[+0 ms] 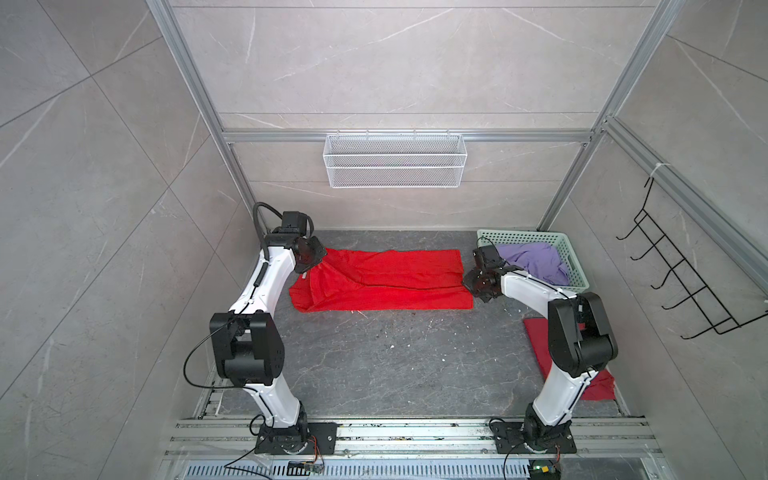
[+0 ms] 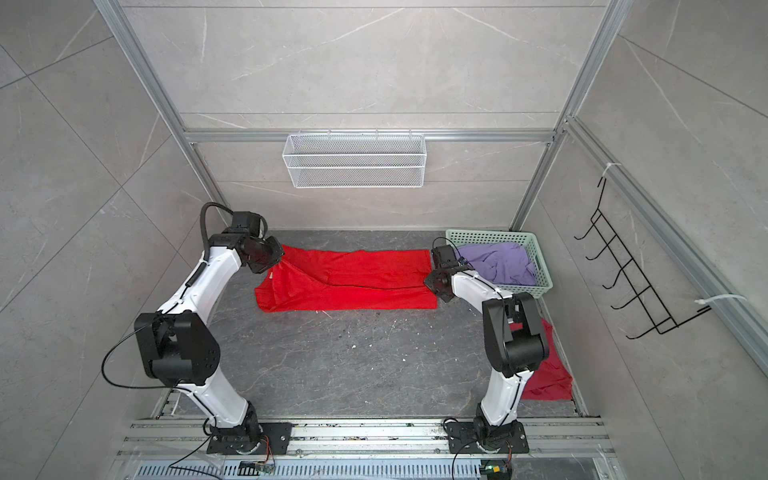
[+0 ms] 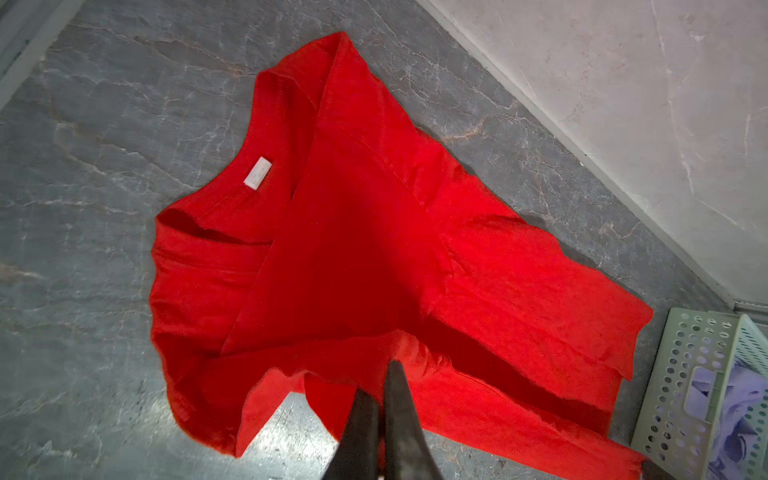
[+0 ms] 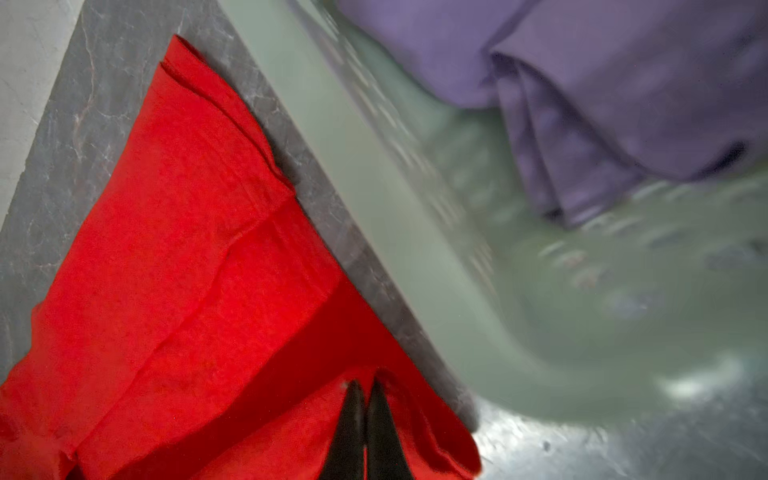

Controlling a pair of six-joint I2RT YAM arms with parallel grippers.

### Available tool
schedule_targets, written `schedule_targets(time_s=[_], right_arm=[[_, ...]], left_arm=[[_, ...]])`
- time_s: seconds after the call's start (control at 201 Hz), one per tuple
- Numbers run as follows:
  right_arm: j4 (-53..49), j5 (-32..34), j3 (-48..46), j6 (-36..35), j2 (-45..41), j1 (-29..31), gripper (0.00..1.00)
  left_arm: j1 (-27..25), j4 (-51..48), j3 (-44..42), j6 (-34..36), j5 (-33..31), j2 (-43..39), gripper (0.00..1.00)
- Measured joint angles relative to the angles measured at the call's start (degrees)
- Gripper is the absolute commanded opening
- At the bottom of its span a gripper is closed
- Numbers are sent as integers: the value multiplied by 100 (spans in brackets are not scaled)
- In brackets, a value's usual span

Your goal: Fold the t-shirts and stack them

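I see the bright red cloth t-shirt [image 1: 382,280] lying stretched along the far part of the grey stone counter [image 1: 395,365]. My left fingers [image 3: 395,374] are closed on a lifted edge near its collar end. My right fingers [image 4: 376,399] are closed on the opposite end.

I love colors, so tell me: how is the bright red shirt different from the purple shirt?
The bright red shirt lies stretched out long on the table; the purple shirt is bunched up inside the basket. The left tool and right tool each pinch an end of the bright red shirt; no tool touches the purple shirt. Both are plain cloth shirts, not yet folded neatly.
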Motion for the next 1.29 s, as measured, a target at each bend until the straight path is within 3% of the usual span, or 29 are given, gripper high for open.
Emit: schedule_targets(time_s=[0.279, 0.901, 1.294], right_arm=[[-173, -160, 745, -125, 542, -24, 0], [-372, -166, 1132, -120, 999, -114, 0], [-444, -125, 1451, -92, 1226, -114, 3]], left_arm=[[114, 52, 201, 26, -4, 339, 0], [446, 350, 404, 63, 214, 837, 0], [448, 385, 1237, 334, 468, 1537, 0]])
